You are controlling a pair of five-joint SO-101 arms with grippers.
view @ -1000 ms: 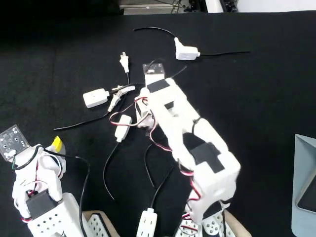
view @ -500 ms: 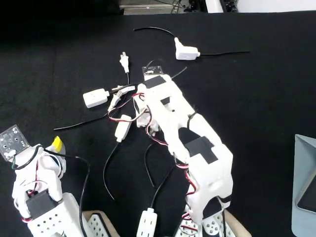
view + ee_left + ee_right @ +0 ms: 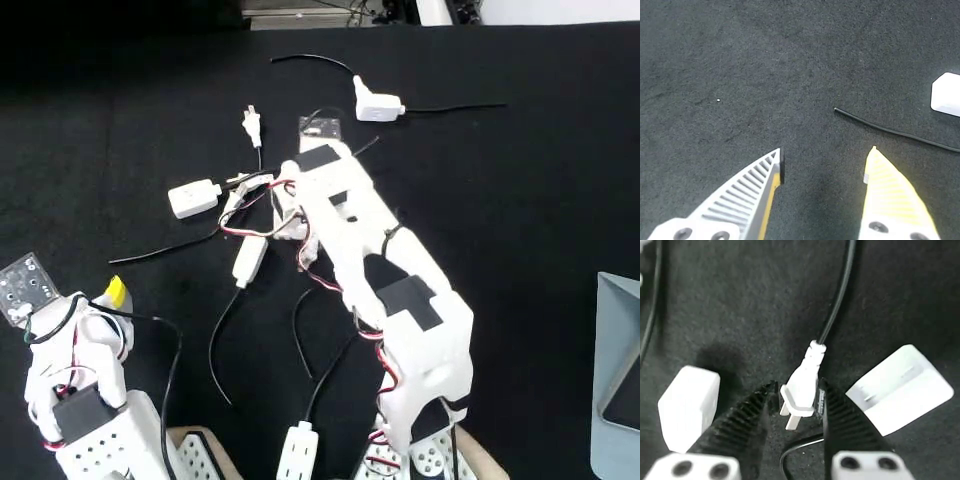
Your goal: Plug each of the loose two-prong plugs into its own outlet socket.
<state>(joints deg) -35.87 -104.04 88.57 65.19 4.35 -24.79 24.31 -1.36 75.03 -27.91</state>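
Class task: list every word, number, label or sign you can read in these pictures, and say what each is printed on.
No text can be read anywhere.
The outlet sockets: plain white, no print shows.
The two-prong plug: no markings show.
The black patches on an arm: blank.
The small board at the high view's lower left: dots only, too small to read.

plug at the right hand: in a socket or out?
Out. The plug shows bare prongs; the outlet socket lies apart from it.

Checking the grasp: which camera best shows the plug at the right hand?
Right wrist view: the plug sits close up inside the right hand. High view: the arm covers it. Left wrist looks elsewhere.
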